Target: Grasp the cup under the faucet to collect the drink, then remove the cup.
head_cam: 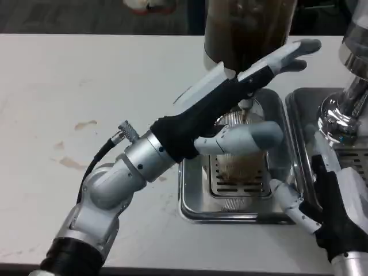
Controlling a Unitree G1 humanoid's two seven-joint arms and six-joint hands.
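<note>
A clear plastic cup (238,164) with brown drink in it stands on the grate of a steel drip tray (192,195), right under the faucet nozzle (246,104) of the dark drink dispenser (247,29). My left hand (241,95) reaches in from the lower left and is wide open above the cup, holding nothing: its fingers (287,54) stretch up by the dispenser. My right hand (328,201) moves in at the tray's right rim with fingers apart, holding nothing, just short of the cup.
A second chrome machine (345,109) and its steel tray (299,112) stand at the right edge, close to my right hand. Brown stains (72,164) mark the white table (86,80) on the left.
</note>
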